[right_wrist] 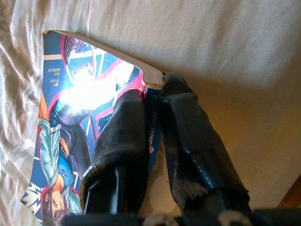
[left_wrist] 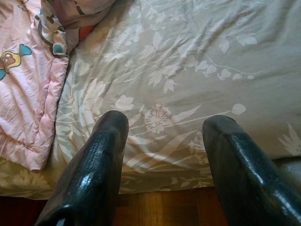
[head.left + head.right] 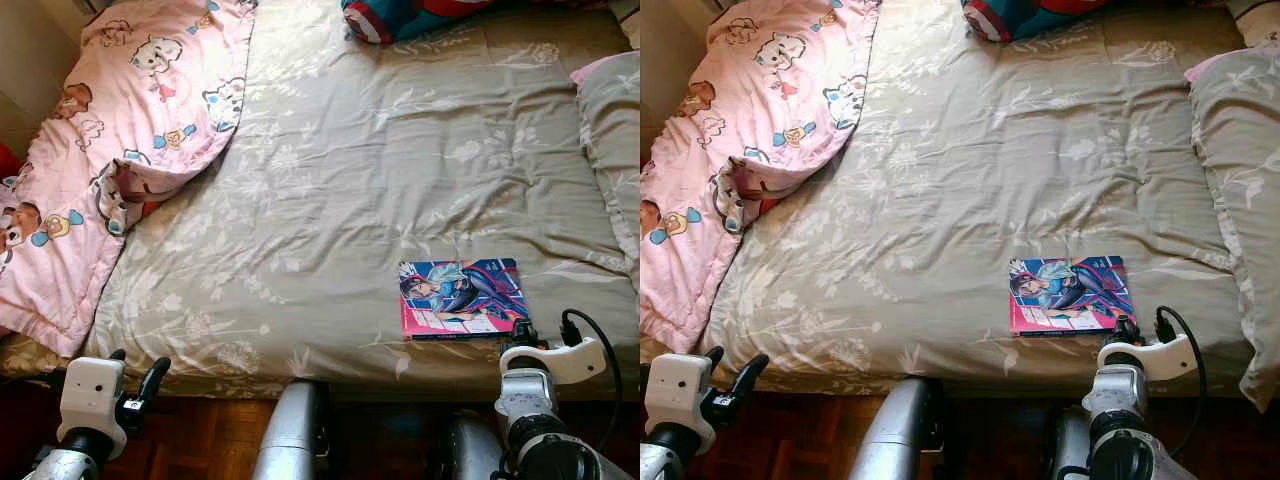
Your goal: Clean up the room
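Comic book (image 3: 462, 298) lies at the bed's (image 3: 330, 220) near edge — right gripper (image 1: 153, 94) pinches its spine corner to lift it away; left gripper (image 2: 164, 155) hangs wide, idle.

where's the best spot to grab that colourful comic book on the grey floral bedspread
Grip the colourful comic book at its near spine edge, coming from the bed's foot side. It lies flat by the grey floral bedspread's edge, and the right gripper is already shut across that corner.

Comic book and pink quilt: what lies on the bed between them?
Nothing but bare grey floral bedspread separates the comic book from the pink quilt, as the left eye view shows.
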Robot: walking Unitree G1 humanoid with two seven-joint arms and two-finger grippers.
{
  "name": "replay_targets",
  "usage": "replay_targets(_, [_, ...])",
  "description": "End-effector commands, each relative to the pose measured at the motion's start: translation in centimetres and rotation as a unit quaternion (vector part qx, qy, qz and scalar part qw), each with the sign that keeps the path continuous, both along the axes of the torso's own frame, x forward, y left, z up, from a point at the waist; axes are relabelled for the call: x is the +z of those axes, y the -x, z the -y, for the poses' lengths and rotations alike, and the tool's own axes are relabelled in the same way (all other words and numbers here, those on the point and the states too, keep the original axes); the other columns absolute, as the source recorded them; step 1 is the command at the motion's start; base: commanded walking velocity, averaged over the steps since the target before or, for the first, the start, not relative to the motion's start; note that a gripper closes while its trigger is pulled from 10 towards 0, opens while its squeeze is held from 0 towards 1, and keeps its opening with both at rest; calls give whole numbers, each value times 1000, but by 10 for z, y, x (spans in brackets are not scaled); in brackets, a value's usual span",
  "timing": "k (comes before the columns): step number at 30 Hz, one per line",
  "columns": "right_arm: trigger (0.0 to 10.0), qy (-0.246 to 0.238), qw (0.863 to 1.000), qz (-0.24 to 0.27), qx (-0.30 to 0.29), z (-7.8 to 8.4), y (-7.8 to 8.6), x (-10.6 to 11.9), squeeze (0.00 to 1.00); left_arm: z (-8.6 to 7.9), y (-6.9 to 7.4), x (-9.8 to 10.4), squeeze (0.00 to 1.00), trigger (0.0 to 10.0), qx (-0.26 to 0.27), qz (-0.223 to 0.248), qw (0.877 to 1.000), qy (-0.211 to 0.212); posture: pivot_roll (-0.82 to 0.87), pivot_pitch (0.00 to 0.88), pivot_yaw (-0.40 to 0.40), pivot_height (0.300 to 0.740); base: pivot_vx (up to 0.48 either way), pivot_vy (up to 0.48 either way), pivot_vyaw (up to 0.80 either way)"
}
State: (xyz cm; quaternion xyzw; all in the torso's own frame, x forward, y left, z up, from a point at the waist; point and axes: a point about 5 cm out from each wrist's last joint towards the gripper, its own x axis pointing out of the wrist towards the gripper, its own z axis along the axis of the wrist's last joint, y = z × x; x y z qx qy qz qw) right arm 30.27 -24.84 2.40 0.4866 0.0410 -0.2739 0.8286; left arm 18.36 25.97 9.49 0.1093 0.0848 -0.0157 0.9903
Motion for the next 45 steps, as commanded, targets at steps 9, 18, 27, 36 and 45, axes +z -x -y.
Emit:
replay_targets(9, [10000, -18, 998, -54, -7, -3, 17, -21, 1000, -6, 4, -6, 0, 10000, 11, -14, 1000, -7, 263, 302, 203, 646, 0, 0, 0])
replay_targets(18, [10000, -20, 997, -74, -13, -3, 23, -26, 0, -3, -4, -10, 0, 10000, 10, -9, 1000, 0, 244, 278, 192, 646, 0, 0, 0])
replay_targets(27, [10000, -5, 997, -78, -26, 8, 28, -26, 0, 7, -21, -20, 0, 10000, 12, 2, 1000, 21, 186, 230, 150, 646, 0, 0, 0])
replay_targets(36, [10000, 36, 997, -73, -3, 12, 24, -20, 0, 19, -42, -40, 0, 10000, 31, 1, 998, 57, 109, 171, 103, 646, 0, 0, 0])
replay_targets(45, [10000, 181, 964, -115, 157, -9, 25, -27, 0, 25, -54, -87, 0, 10000, 88, -64, 988, 107, 18, 46, 37, 646, 0, 0, 0])
